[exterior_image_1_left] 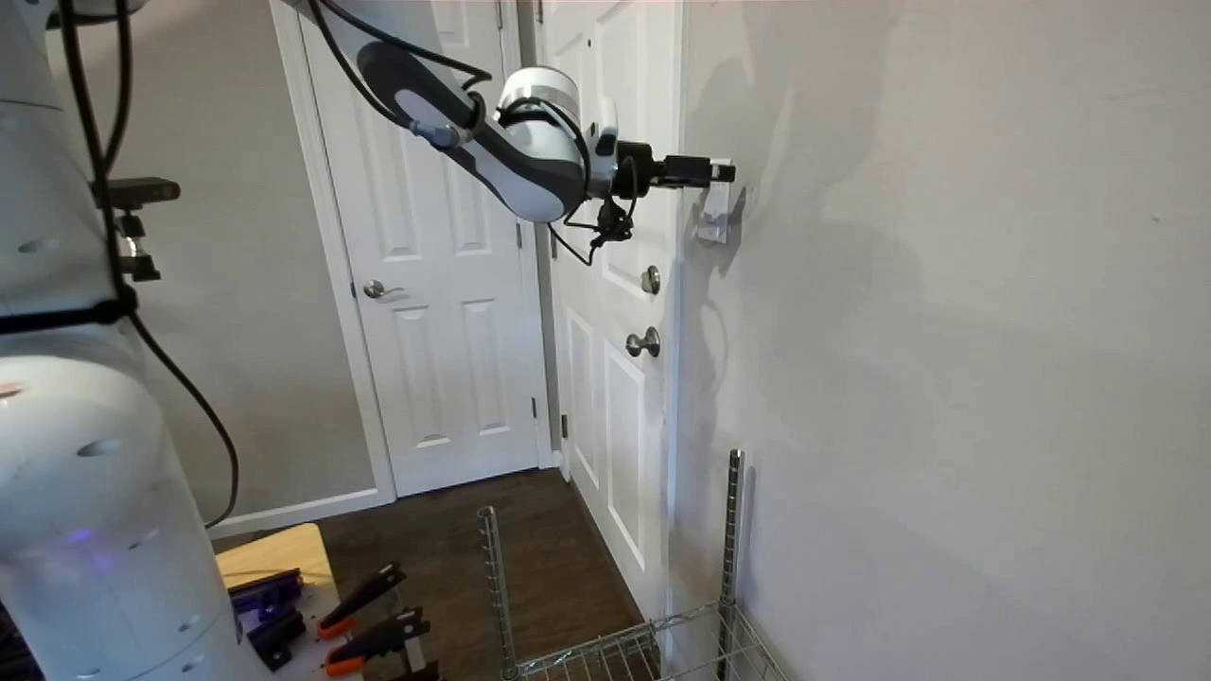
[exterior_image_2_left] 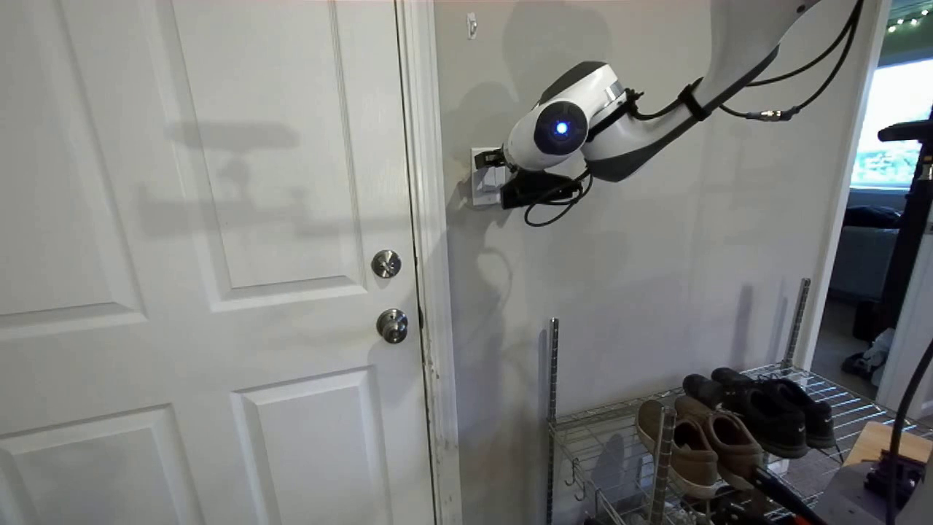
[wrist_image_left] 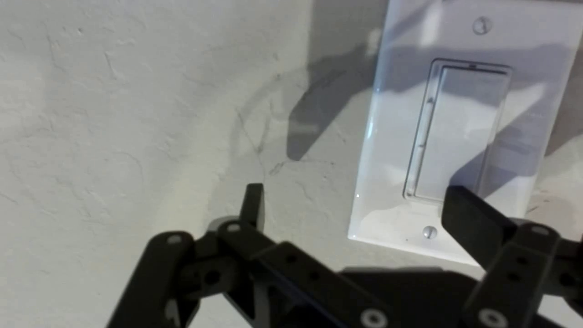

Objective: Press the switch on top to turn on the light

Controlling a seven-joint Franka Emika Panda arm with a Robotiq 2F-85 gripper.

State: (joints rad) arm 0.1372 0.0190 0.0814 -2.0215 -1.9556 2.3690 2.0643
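One gripper [wrist_image_left: 357, 206] finger [wrist_image_left: 476, 223] masks part of switch [wrist_image_left: 464, 132] | wrist view | contact unclear

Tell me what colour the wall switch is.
White, partly shadowed; the wall switch shows best in the wrist view.

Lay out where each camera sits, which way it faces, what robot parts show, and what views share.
In an exterior view: close beside the arm's lower links, facing the lever-handled door and knobbed door; those links, forearm and gripper show.
In an exterior view: before the knobbed door, facing it and the wall behind the wire rack; forearm and gripper show.
Wrist view: just behind the gripper's fingers, which show at bottom, facing the switch close up.
Both exterior views share the knobbed door, wire rack and gripper.
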